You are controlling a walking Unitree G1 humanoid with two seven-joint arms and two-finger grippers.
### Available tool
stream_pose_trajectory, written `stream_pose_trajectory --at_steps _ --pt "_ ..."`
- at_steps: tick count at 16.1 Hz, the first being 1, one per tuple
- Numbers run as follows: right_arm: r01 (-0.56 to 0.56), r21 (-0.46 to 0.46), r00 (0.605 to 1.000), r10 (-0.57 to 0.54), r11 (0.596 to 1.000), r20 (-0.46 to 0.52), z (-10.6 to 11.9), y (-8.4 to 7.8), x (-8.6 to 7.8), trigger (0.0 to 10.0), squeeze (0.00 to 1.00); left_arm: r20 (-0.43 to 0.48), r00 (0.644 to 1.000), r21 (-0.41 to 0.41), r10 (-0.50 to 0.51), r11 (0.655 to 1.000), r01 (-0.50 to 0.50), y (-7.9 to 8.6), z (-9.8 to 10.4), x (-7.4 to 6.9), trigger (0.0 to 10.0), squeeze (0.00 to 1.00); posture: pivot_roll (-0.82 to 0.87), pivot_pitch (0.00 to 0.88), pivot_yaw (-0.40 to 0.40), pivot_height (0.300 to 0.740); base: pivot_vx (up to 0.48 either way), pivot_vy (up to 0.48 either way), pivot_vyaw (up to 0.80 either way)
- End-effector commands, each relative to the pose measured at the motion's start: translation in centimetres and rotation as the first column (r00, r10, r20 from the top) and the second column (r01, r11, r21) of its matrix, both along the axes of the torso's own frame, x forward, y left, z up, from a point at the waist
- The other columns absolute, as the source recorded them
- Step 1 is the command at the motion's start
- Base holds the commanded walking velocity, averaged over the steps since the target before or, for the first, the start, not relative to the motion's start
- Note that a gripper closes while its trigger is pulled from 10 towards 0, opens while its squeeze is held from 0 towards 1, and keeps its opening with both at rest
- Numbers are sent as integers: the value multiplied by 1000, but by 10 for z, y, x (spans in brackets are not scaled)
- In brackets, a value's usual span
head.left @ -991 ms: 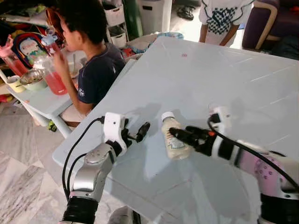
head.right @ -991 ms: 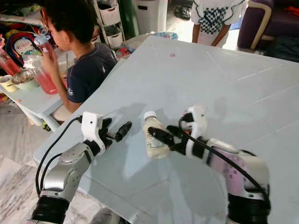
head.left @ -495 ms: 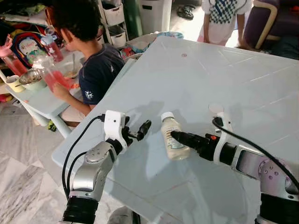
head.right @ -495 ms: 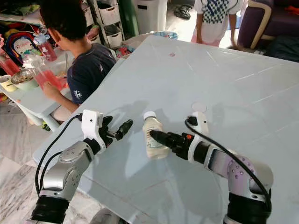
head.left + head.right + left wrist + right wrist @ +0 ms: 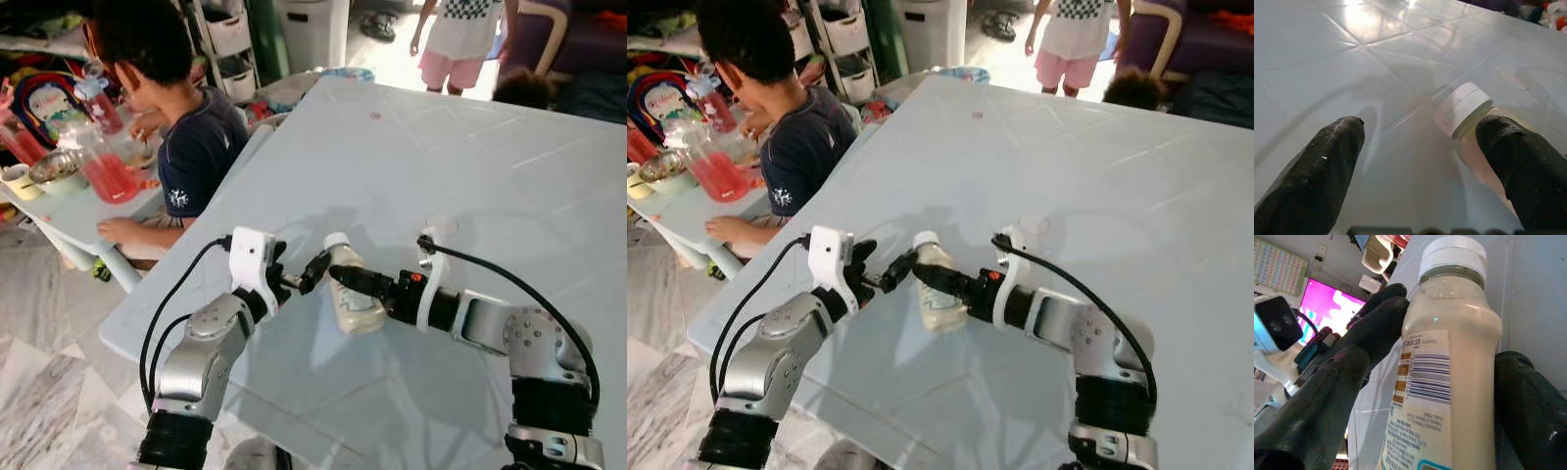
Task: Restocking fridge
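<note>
Near the table's front edge, between my two arms, lies the bottle [image 5: 350,292], on its side, white-capped and full of a creamy liquid, with a printed label and barcode round its body. I judge it fairly heavy for its size, stiff plastic with a smooth, somewhat slippery wall, so the straight labelled body below the shoulder is the place to take hold, not the narrow neck or cap. My right gripper [image 5: 1440,401] has its two black fingers spread to either side of that body, one finger [image 5: 1312,401] on each flank; whether they already press it I cannot tell. My left gripper [image 5: 1420,156] is also spread, its tips beside the cap and neck, one fingertip [image 5: 315,270] close against the bottle's upper part. Around all this the pale blue table [image 5: 470,166] lies bare; at a smaller table alongside, a person [image 5: 186,127] sits by a pink pitcher [image 5: 106,172]
</note>
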State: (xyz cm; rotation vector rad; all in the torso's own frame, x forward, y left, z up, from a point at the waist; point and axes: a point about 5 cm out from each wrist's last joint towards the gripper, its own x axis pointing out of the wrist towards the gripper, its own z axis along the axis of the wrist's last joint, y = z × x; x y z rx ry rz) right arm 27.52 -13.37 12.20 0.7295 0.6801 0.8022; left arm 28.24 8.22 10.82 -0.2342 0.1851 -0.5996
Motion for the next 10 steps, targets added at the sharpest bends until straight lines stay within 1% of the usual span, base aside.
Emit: stream_pose_trajectory --at_steps 1,2,6,7,9,10 --pt "-46 8 999 46 999 -12 -3 18 2 0 0 -7 999 3 -33 999 33 -7 0 -2 10000 0 -31 71 80 740 0 0 0" --pt "-53 48 998 54 997 -19 -2 21 3 0 0 -8 999 0 -38 999 38 -9 0 -3 10000 0 -27 69 81 740 0 0 0" --pt "-112 106 994 111 988 14 -2 31 1 0 0 -17 999 0 -49 999 49 -9 -1 -4 10000 0 -24 67 84 740 0 0 0" --pt "-125 107 992 122 986 36 -3 33 0 0 0 -19 999 -1 -47 999 47 -9 -1 -4 10000 0 -24 67 84 740 0 0 0" --pt "-158 75 987 155 985 47 -8 37 -4 0 0 -21 999 -11 -47 999 47 -11 0 -4 10000 0 -23 67 83 740 0 0 0" --pt "-168 82 985 163 982 62 -8 38 -5 0 0 -23 999 -13 -49 999 49 -12 -1 -5 10000 0 -25 67 82 740 0 0 0"
